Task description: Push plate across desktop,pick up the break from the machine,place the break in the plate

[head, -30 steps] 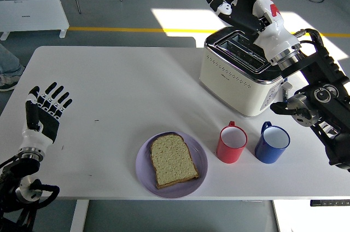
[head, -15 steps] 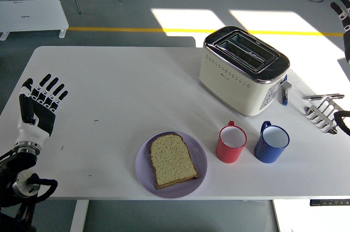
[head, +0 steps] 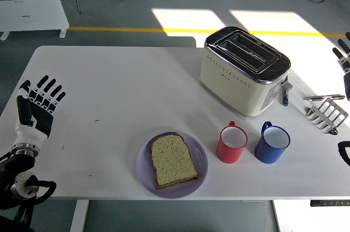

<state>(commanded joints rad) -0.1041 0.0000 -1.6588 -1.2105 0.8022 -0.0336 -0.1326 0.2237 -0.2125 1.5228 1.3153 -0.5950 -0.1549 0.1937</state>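
The left hand [head: 37, 106] stands upright over the counter's [head: 120, 90] left edge, fingers spread and straight, holding nothing and touching nothing. Of the right hand [head: 344, 59] only a few fingertips show at the picture's right edge, above the counter's far right end; so little of it is in view that I cannot tell whether it is spread or curled.

Near the front edge, a little left of centre, lies the plate [head: 171, 163], lilac and round, with the bread [head: 173, 159] flat in it, one slice, crust all round. Just right of the plate stands a red mug [head: 232, 143], and just beside that a blue mug [head: 272, 143], both upright with handles toward the back. Behind the mugs sits the toaster [head: 244, 70], cream with a chrome top, turned at an angle, both slots dark. A small blue-and-white item [head: 285, 92] lies against its right side. A wire rack [head: 326, 113] rests near the counter's right edge.
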